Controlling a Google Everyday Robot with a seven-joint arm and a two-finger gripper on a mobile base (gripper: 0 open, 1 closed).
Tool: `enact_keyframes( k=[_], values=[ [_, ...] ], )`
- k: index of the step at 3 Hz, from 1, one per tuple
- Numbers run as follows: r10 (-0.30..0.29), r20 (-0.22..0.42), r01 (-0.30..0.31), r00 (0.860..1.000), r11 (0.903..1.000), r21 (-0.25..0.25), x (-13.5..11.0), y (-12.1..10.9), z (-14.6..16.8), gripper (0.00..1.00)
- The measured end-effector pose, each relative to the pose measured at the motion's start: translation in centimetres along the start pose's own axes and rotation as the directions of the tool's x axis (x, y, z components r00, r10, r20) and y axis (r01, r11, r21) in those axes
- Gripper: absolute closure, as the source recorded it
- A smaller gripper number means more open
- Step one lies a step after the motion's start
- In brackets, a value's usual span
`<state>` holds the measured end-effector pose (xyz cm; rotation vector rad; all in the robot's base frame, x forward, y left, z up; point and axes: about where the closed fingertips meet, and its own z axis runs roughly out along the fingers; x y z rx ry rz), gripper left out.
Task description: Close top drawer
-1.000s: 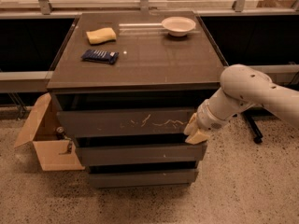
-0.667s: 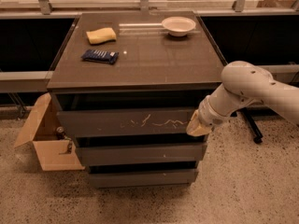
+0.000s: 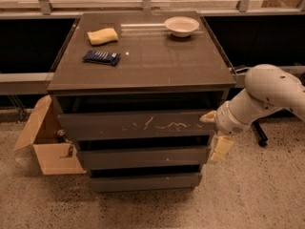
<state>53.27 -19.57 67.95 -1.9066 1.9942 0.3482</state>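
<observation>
— Where's the top drawer (image 3: 95, 125)?
— Under the cabinet top (image 3: 143, 61), jutting out, not yet shut.
— And the gripper (image 3: 214, 133)?
— At its right end, seemingly spread open, holding nothing. Placed to push, I'd judge.

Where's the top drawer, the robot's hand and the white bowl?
top drawer (image 3: 133, 125), camera view, middle of its scratched front.
hand (image 3: 214, 135), camera view, its middle, at the drawer's right end.
white bowl (image 3: 181, 26), camera view, its inside.

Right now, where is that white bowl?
In the camera view, the white bowl sits at the cabinet top's far right corner, while the end effector is lower down at the top drawer's right end.
</observation>
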Motion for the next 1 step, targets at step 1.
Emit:
enact_keyframes(
  k=[1],
  values=[
    [-0.017, 0.008, 0.017, 1.0, 0.9994, -0.03, 0.28, 3.2, -1.27, 0.0]
  ],
)
